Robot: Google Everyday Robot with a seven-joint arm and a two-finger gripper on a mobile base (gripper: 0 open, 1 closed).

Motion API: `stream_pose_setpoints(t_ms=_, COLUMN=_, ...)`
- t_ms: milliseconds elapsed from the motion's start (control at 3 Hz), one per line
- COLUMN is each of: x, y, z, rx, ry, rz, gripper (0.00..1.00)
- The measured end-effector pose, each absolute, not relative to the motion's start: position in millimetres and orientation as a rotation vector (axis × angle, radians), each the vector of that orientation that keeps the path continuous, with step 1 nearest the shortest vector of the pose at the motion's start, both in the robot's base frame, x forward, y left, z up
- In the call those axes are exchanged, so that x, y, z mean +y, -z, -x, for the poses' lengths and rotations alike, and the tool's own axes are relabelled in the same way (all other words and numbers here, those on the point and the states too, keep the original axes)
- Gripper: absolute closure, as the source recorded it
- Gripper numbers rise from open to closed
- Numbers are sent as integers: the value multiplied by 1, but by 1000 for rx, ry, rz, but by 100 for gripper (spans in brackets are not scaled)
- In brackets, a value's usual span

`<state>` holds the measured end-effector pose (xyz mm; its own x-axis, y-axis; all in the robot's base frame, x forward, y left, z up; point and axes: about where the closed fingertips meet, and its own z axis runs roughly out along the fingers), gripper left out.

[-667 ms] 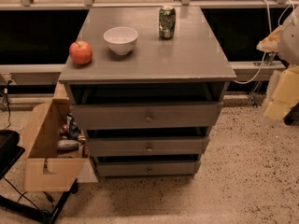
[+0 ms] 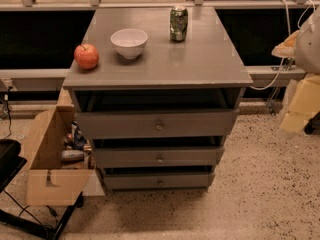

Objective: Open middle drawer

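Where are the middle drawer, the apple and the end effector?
middle drawer [image 2: 160, 158], camera view, centre knob.
apple [image 2: 86, 56], camera view, red skin.
end effector [image 2: 296, 113], camera view, right edge, pale body.

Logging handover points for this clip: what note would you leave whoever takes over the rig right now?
Gripper: at the right edge of view, off the cabinet, touching no drawer.
Middle drawer: between top drawer and bottom drawer, dark gap above its front; out a little at most.
Done: no pull evident.
Left: reach its knob, grip, pull out.

No legible txt anywhere, incl. on can [image 2: 178, 23]; gripper [image 2: 299, 106] at right edge.
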<state>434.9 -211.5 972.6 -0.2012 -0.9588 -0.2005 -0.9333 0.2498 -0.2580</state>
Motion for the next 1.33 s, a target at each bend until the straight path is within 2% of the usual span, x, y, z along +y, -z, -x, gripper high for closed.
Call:
stream_pose_setpoints(t_ms=333, x=-200, y=-936, z=-427, rx=2159, ry=65, rz=1782, gripper=0)
stream_pose_setpoints(t_ms=1000, x=-168, y=-770, z=-421, rx=2059, ry=81, rz=1901, gripper=0)
stream_pose_setpoints(t_ms=1333, x=-168, y=-771, z=-421, rx=2060, ry=80, rz=1903, gripper=0)
